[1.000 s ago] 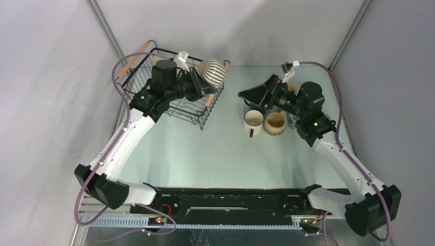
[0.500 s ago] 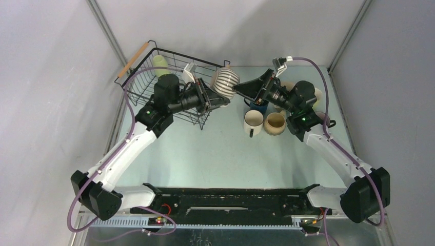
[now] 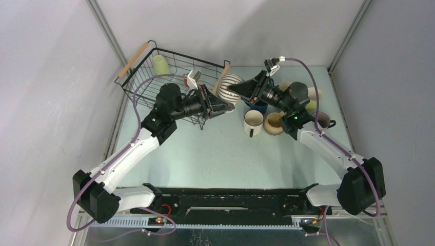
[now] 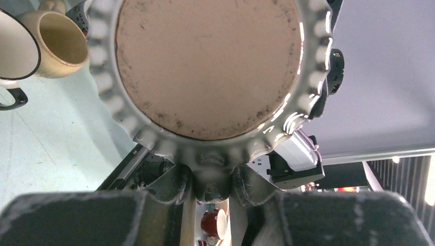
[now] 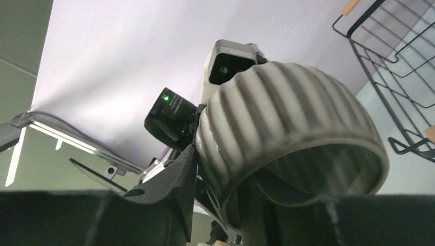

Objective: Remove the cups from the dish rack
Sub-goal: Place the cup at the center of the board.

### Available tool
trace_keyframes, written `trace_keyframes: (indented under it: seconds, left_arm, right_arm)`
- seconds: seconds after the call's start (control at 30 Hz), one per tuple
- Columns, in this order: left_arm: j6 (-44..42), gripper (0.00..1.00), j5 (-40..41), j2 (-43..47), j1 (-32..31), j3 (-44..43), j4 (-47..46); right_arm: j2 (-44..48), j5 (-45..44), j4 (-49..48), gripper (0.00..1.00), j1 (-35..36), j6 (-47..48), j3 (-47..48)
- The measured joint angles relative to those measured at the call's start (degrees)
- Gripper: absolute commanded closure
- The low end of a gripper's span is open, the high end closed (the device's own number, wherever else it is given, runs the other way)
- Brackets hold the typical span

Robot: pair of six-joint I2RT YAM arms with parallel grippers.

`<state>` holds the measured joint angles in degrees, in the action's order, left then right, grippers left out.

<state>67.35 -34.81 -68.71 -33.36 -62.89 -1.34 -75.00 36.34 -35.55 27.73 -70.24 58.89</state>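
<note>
The striped ribbed cup [image 3: 229,85] hangs in the air between both arms, just right of the dish rack [image 3: 134,57]. My left gripper [image 3: 220,104] is shut on its handle; the left wrist view shows the brown base [image 4: 208,66] filling the frame, and my left gripper [image 4: 213,177] pinches the handle. My right gripper [image 3: 237,90] meets the cup at its mouth. Its outer finger lies on the ribbed wall [image 5: 287,113] and the other reaches inside, so my right gripper [image 5: 221,177] is closing on the rim. A pale green cup [image 3: 160,64] remains in the rack.
Several cups stand on the table under and beside my right arm: a white one [image 3: 253,122], a cream one [image 3: 274,123], a navy one [image 3: 258,106], and more at the far right [image 3: 313,95]. The rack's wires [image 5: 390,77] are close to the held cup.
My left arm has carried the striped cup rightward out of the rack. My right arm has swung left to meet it, and its jaws are closing from wide open onto the rim.
</note>
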Motion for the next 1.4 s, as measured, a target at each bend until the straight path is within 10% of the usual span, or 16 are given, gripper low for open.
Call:
trace_keyframes:
  seconds: [0.1,0.17,0.43,0.57,1.4]
  left_arm:
    - [1.27,1.0,-0.7,0.57,0.0,1.62,-1.86]
    - [3.56,0.97,-2.1,1.05,0.02,2.58,-3.52]
    - [3.63,0.2,-3.69,3.78,-0.37,5.88,-7.89]
    - [-0.04,0.01,-2.62,4.92,-0.39,6.97,-6.01]
    - [-23.47,0.0,6.82,10.84,-0.39,6.62,22.18]
  right_arm:
    - [-0.26,0.09,-0.7,1.0,0.87,-1.49,-0.09]
    - [-0.15,0.7,-1.9,1.0,1.49,-1.16,-0.11]
    - [2.69,-2.03,1.81,1.0,4.04,1.18,-0.15]
    - [3.1,-4.59,10.64,1.0,4.35,3.87,-0.42]
    - [16.59,-28.89,76.76,1.0,2.49,28.09,3.74]
